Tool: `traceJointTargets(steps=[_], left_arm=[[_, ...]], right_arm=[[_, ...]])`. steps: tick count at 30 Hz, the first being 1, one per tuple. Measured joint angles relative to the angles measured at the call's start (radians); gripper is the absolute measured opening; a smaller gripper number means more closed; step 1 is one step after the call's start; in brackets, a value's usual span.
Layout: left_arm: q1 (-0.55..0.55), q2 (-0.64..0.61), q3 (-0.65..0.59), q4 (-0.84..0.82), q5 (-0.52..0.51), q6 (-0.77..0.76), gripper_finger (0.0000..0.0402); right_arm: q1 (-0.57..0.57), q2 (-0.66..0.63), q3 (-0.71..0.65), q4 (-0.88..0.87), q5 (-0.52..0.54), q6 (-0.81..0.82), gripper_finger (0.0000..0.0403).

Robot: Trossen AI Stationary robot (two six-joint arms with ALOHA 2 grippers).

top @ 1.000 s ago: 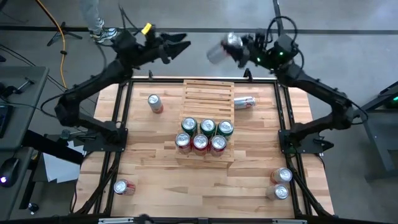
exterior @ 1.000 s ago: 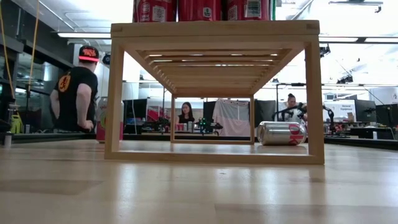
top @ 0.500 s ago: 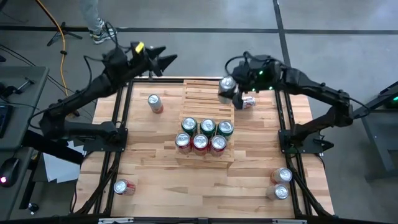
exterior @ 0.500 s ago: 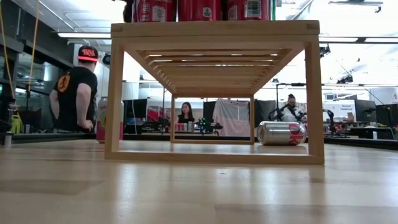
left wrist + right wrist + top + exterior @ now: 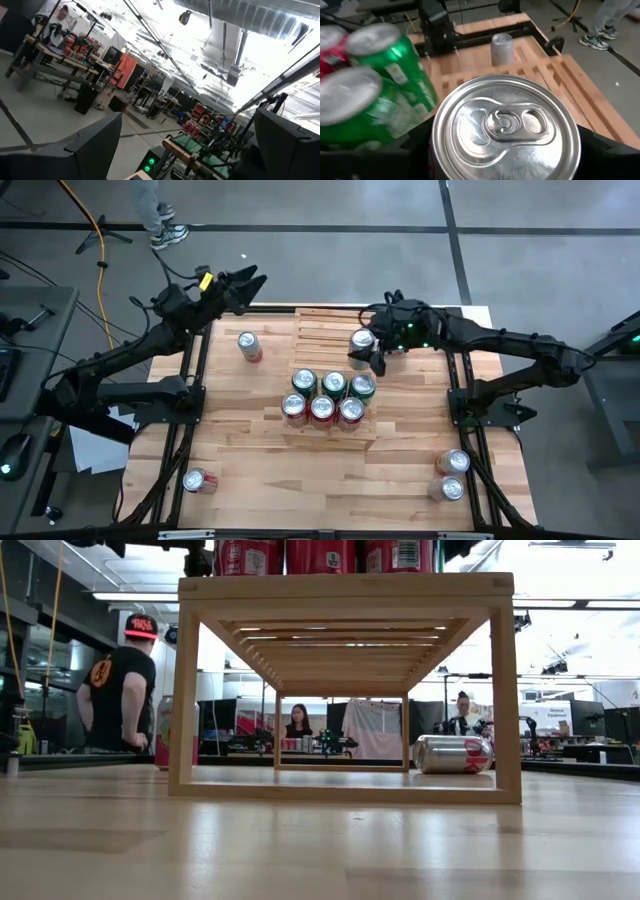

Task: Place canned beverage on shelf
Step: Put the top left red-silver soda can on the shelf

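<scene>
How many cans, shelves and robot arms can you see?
Cans: 12 (6 on the shelf, 1 in the right gripper, 5 on the table)
Shelf: 1
Robot arms: 2
Total: 15

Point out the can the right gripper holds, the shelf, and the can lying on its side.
held can (image 5: 505, 131), right wrist view, on its silver lid.
shelf (image 5: 322, 332), high view, on bare slats.
lying can (image 5: 452, 754), low view, on its side wall.
</scene>
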Motion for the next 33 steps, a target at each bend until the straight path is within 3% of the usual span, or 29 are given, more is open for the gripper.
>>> traceJointTargets(steps=[17,23,33], left_arm=[[0.0,0.0,0.0,-0.001,-0.001,0.001,0.0351],[0.0,0.0,0.0,-0.002,-0.002,0.001,0.0351],[0.0,0.0,0.0,-0.002,-0.003,0.001,0.0351]], right_arm=[[0.0,0.007,-0.07,0.067,-0.019,-0.005,0.0284],[0.0,0.006,-0.068,0.074,-0.023,-0.005,0.0337],[-0.001,-0.007,-0.068,0.142,-0.026,0.021,0.0339]])
